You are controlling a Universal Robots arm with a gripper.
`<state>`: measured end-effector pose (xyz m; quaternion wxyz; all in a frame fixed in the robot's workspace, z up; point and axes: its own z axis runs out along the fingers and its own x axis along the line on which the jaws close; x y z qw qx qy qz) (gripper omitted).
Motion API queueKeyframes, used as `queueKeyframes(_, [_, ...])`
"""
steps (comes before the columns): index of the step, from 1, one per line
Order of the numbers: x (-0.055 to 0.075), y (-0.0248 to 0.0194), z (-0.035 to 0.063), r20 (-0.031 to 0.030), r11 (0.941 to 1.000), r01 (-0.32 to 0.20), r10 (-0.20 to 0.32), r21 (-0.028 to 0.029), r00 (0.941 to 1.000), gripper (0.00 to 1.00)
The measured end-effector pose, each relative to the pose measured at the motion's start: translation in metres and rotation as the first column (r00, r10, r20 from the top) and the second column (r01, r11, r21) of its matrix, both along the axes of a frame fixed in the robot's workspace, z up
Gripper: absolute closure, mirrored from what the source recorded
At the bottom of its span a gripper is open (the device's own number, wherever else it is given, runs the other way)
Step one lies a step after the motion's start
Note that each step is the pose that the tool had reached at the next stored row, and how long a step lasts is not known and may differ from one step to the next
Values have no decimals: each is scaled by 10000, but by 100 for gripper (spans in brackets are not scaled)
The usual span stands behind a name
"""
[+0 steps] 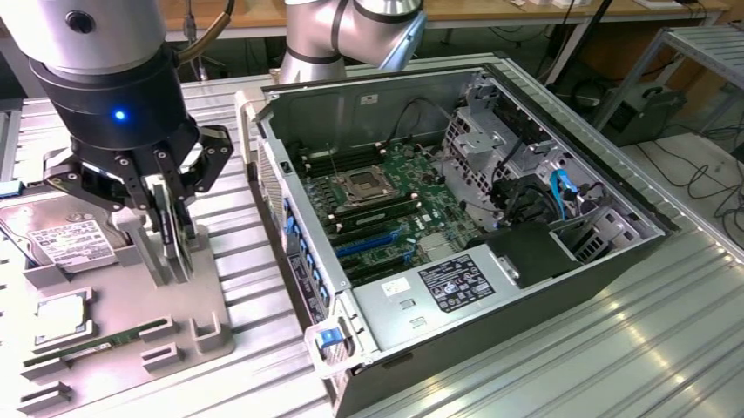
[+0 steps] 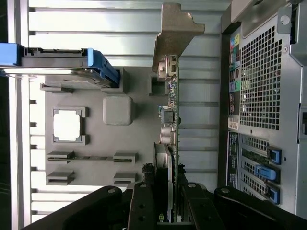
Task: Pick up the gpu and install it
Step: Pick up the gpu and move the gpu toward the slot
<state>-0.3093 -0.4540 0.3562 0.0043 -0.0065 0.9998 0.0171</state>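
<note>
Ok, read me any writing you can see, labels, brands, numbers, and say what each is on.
Nothing can be quoted.
White label on the hard drive: print too small to read.
Black sticker inside the computer case: print too small to read.
Small sticker on the case's rear panel: blurred, unreadable.

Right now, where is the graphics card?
On the exterior view's left, the graphics card stands on edge in the gray tray, right at the robot's hand, beside the open computer.
</note>
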Motion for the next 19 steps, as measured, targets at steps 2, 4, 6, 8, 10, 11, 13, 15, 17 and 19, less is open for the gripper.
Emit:
queueKeyframes(2, [0, 0, 11, 0, 10000, -1, 1, 0, 10000, 73])
queueKeyframes(4, [0, 0, 26, -1, 10000, 0, 0, 0, 10000, 73])
queueKeyframes(6, [0, 0, 39, -1, 10000, 0, 0, -1, 10000, 73])
queueKeyframes(8, [0, 0, 58, 0, 10000, 0, 0, 0, 10000, 73])
queueKeyframes(10, [0, 0, 72, 0, 10000, 0, 0, 0, 10000, 73])
queueKeyframes(11, [0, 0, 78, -1, 10000, 0, 0, 0, 10000, 73])
queueKeyframes(13, [0, 0, 111, 0, 10000, 0, 0, 0, 10000, 73])
queueKeyframes(15, [0, 0, 130, -1, 10000, 0, 0, -1, 10000, 73])
queueKeyframes(17, [0, 0, 144, 0, 10000, 0, 0, -1, 10000, 73])
queueKeyframes(19, [0, 0, 160, 0, 10000, 0, 0, 0, 10000, 73])
